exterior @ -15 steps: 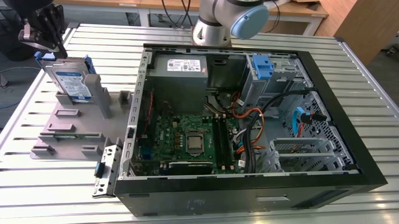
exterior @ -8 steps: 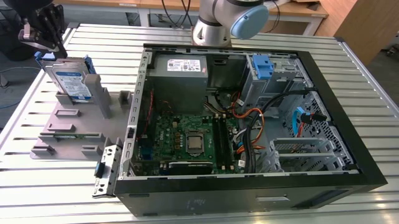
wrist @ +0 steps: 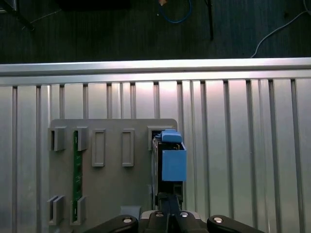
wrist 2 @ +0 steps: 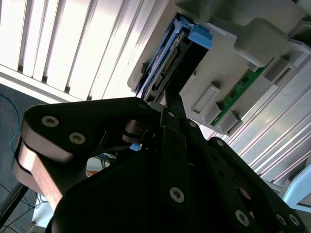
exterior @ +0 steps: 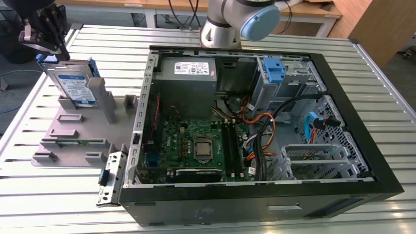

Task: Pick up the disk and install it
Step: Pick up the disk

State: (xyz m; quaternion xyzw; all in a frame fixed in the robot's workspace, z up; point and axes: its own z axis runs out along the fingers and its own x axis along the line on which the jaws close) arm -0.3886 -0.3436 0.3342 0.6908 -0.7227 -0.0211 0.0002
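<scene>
Exterior view is showing one disk [exterior: 71, 85] standing on edge in one grey rack [exterior: 78, 131] beside one open computer case [exterior: 247, 202], long axis pointing upright, connector end up; one claw [exterior: 60, 48] is hanging right over it, jaws apparently pressed together

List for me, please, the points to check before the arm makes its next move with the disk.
1. Disk stands upright in the grey holder: ok.
2. Gripper is in line with the disk's upper edge: ok.
3. Gripper has hold of the disk: cannot tell.
4. Blue bracket sits on the disk: ok.
5. Memory module stands in its own slot, apart from the disk: ok.
6. Computer case lies open; drive cage free inside: cannot tell.
</scene>
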